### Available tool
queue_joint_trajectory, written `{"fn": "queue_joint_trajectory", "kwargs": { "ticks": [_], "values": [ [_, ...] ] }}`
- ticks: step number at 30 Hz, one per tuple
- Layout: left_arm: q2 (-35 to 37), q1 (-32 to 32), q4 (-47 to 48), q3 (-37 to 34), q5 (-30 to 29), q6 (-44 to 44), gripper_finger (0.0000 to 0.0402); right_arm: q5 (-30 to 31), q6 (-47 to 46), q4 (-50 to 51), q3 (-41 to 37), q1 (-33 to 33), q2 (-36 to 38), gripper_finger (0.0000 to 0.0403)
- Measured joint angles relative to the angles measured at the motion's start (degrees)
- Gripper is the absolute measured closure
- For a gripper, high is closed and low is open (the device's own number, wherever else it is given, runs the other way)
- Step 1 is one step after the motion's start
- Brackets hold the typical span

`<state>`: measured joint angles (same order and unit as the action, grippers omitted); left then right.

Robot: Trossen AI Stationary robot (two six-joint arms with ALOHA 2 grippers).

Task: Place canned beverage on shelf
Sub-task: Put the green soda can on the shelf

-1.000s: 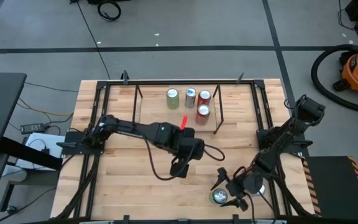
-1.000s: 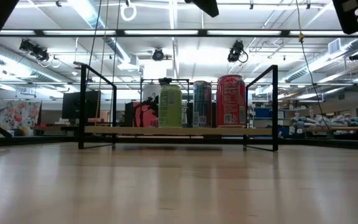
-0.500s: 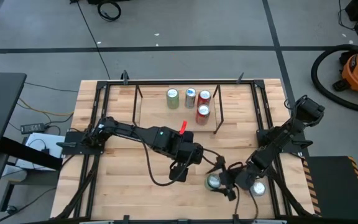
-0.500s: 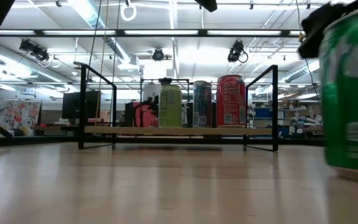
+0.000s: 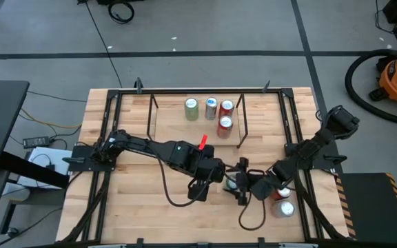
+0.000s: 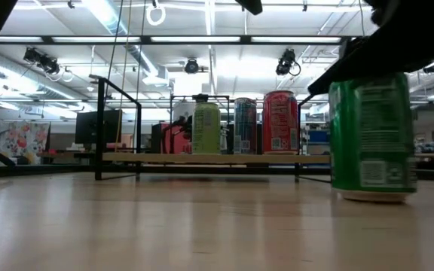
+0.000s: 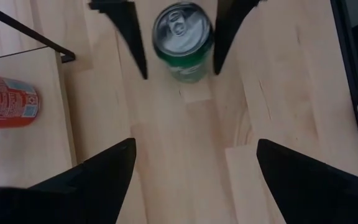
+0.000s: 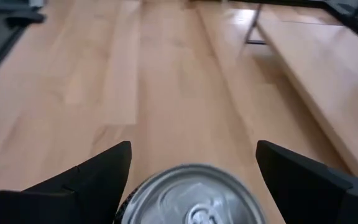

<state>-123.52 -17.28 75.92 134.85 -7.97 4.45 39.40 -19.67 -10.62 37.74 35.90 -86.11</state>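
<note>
A green can (image 5: 233, 181) stands upright on the table between the two fingers of my right gripper (image 5: 236, 182), which is shut on it. The can also shows in the low view (image 6: 371, 139) and the left wrist view (image 7: 182, 40). My left gripper (image 5: 205, 184) is open and empty just left of the can. The shelf (image 5: 173, 129), a low black rod rack with a light wood deck, stands at the table's far middle. It holds a pale green can (image 5: 191, 105), a blue can (image 5: 211, 105) and two red cans (image 5: 226, 115). My right gripper pinches the green can's side wall (image 7: 160, 59) near its top, one finger (image 7: 132, 37) on each side. The fingers come level from the table's right side. The can stays upright, with its base at the table top in the low view.
A silver-topped can (image 5: 284, 209) and a red one (image 5: 279, 195) stand by the right arm near the table's front right. A black frame (image 5: 289, 131) edges the table. Bare wood lies between the shelf and the grippers.
My right gripper has carried the green can from the table's near right corner toward the far edge and the left, up to my left gripper. The can has stayed upright.
</note>
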Motion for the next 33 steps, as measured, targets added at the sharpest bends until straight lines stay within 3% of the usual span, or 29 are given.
{"fn": "queue_joint_trajectory", "kwargs": {
  "ticks": [9, 16, 26, 33],
  "values": [
    [0.0, 0.0, -0.1, 0.0, -0.1, 0.7, 0.0056, -2.7, 3.3, -4.2, 0.0, -2.5, 0.3, 0.0047],
    [0.0, 0.6, -0.9, 0.0, -0.1, 0.8, 0.0056, -2.9, 6.9, -3.6, 0.7, -1.8, 5.9, 0.0047],
    [-0.4, 1.3, -8.8, -2.5, -1.3, 0.9, 0.0056, 4.0, 2.1, 15.9, 0.7, -0.2, 19.3, 0.0047],
    [-0.5, 2.1, -18.9, -7.7, -1.5, 0.7, 0.0056, 9.3, -9.1, 33.2, 0.7, 1.4, 25.5, 0.0047]
  ]
}}
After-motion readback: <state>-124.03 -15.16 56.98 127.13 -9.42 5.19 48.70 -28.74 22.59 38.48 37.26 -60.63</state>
